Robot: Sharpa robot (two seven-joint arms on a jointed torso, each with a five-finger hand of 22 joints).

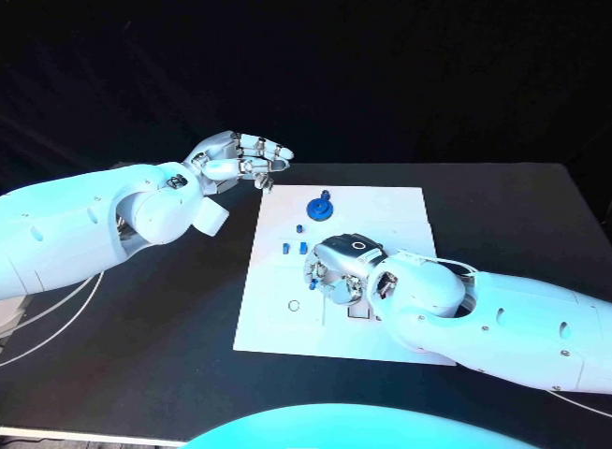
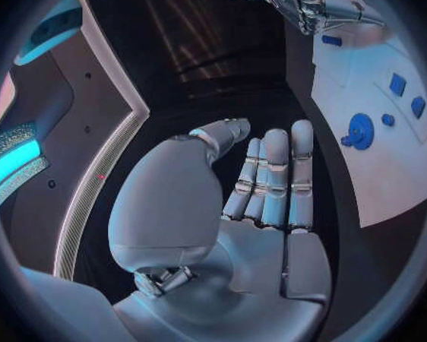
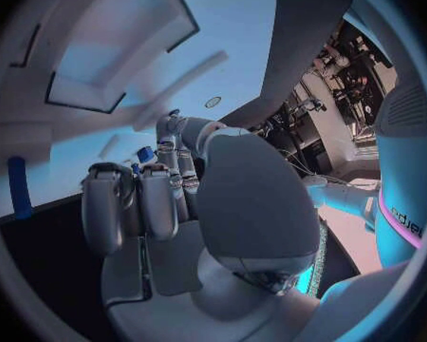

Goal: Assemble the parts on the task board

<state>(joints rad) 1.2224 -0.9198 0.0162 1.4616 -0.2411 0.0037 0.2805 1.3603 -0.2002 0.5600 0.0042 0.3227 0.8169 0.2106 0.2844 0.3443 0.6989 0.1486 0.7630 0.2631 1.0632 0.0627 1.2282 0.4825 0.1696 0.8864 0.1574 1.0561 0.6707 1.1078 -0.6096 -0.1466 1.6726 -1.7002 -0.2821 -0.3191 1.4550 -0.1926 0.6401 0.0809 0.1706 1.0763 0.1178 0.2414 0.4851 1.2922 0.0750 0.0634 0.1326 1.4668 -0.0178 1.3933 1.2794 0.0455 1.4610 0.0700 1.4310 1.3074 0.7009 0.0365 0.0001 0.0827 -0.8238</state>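
Plainly, right robot hand (image 1: 340,271) is at a small blue part (image 3: 145,155) (fingers curled); whether it grips it cannot be told.

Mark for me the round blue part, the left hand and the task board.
round blue part (image 1: 318,206), head view, on its disc face.
left hand (image 1: 241,159), head view, on the middle of the hand.
task board (image 1: 387,208), head view, on bare white surface near its far right corner.

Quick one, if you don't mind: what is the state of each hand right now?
Left hand: open, holding nothing, off the task board.
Right hand: down on the task board over the blue parts; whether it grips one cannot be told.
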